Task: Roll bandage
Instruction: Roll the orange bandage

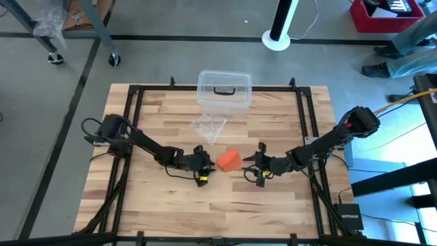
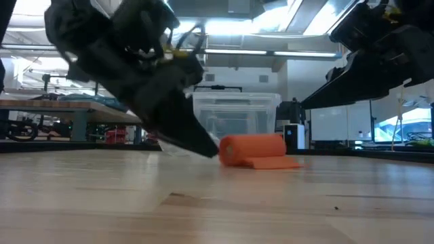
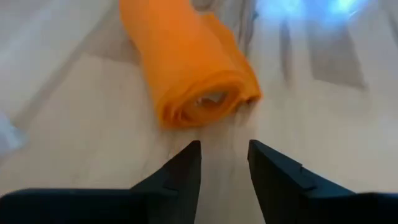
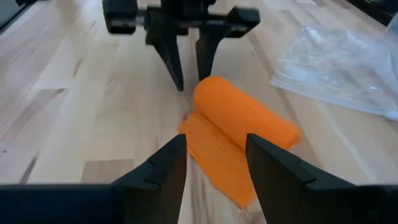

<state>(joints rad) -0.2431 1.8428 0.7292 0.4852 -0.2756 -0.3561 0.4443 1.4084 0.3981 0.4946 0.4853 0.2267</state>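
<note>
Bandage (image 4: pixel 239 118) lies almost fully rolled between both grippers, its loose tail under the right gripper (image 4: pixel 214 152). Both the left gripper (image 3: pixel 224 152) and the right are slightly open, holding nothing. A careless push (sideways especially) could unroll it.

On the wooden table (image 1: pixel 273 198) the orange bandage (image 1: pixel 229 160) lies as a small roll near the middle, between the two arms. The left gripper (image 1: pixel 207 167) sits just to its left, tips almost at the roll; whether they touch it cannot be told from above. The right gripper (image 1: pixel 251 167) is a little way off on the roll's right, pointing at it. Farther back stands a clear plastic box (image 1: pixel 224 89) with a dark handle at the table's far edge, and a crumpled transparent plastic piece (image 1: pixel 209 128) lies between that box and the roll.
</note>
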